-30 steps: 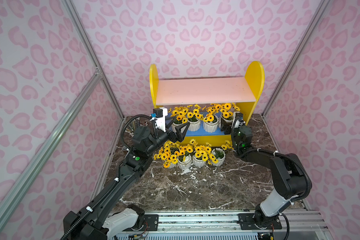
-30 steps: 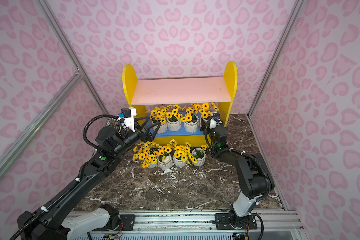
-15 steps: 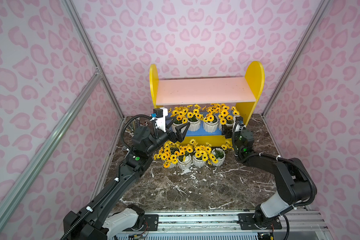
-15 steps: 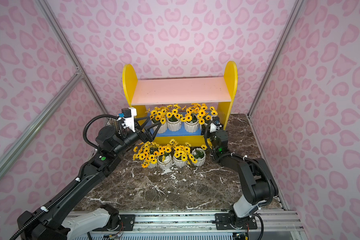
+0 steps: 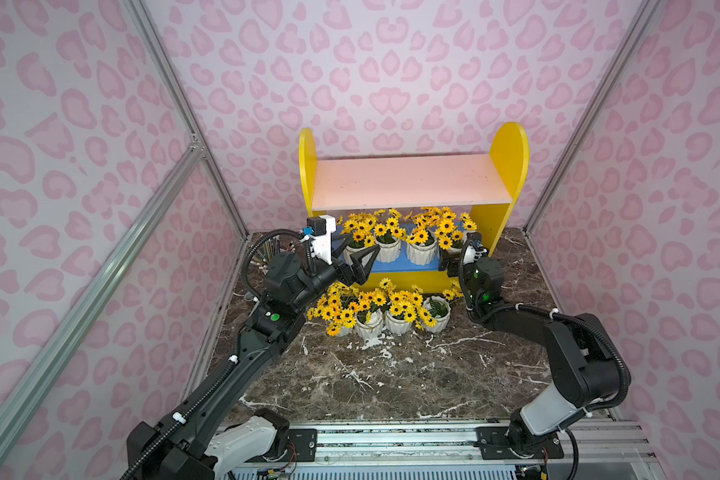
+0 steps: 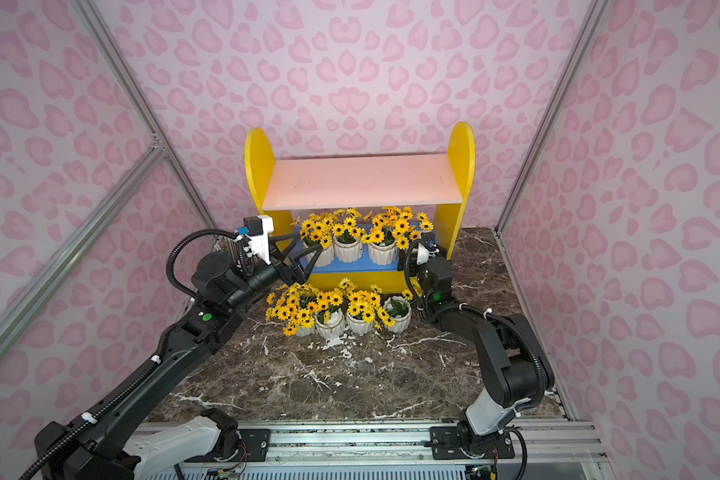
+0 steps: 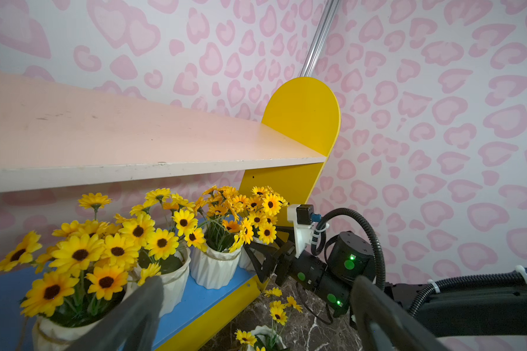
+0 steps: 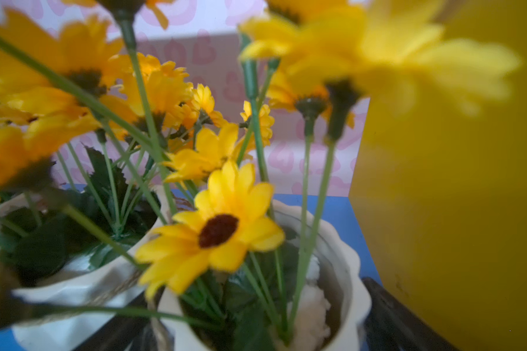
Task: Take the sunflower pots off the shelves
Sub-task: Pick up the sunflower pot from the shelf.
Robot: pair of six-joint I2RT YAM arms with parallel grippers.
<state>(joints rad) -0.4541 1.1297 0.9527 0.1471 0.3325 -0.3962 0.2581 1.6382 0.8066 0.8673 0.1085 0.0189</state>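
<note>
The shelves stand at the back; the pink upper board is bare. Several sunflower pots sit in a row on the blue lower board. More sunflower pots are grouped on the floor in front. My left gripper is open by the row's left end, in front of the leftmost pot, holding nothing. My right gripper is at the row's right end. In the right wrist view its jaws stand open on either side of the rightmost pot.
A bunch of pencils shows behind my left arm near the left wall. The yellow side panel is close beside my right gripper. Pink-patterned walls enclose the dark marble floor. A rail runs along the front edge.
My right gripper has drawn slightly back toward the shelf's front edge. Its jaws have widened around the rightmost pot. The left arm has hardly moved.
</note>
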